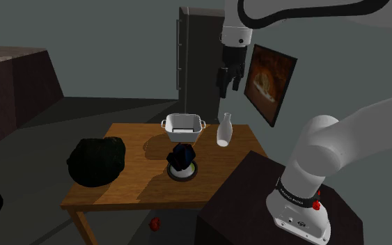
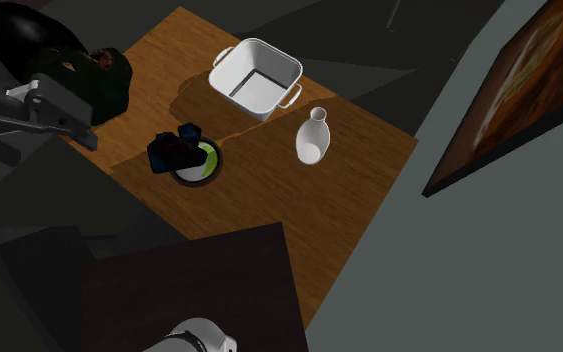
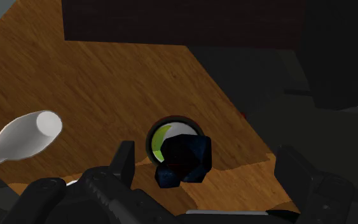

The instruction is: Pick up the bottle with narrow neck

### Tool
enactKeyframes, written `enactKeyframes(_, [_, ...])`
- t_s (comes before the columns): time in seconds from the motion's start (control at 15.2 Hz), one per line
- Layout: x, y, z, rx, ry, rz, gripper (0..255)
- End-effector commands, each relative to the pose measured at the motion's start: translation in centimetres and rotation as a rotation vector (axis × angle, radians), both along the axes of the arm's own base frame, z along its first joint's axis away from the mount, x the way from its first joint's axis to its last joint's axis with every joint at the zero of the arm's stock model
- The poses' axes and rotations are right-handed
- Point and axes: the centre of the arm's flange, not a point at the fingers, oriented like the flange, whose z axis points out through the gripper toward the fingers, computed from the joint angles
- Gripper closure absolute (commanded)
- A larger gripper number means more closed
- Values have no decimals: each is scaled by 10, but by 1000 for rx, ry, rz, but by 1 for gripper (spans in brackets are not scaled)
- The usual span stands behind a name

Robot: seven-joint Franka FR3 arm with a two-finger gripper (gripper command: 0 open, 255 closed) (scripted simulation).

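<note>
Closest in, just in front of the pan [image 1: 183, 126], a bowl [image 1: 182, 171] with some dark blue lump [image 1: 182, 156] in it is seen on the table [image 1: 131, 188]. The white bottle [image 1: 223, 131] is stood upright right beside the pan, untouched. Farther back, well above the pan, the gripper [image 1: 229, 88] is hung with jaws apart, nothing held.

The bottle [image 1: 223, 131] stands on the table [image 1: 145, 149] just beside the pan [image 1: 187, 133].
</note>
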Motion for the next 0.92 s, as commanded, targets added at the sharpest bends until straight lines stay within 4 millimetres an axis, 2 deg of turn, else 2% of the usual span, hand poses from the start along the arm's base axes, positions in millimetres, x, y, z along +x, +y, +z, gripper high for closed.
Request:
enactKeyframes(0.0, [0,0,0,0,0,0,0])
enactKeyframes(0.86, [44,-134,-97,14,-42,-6,0])
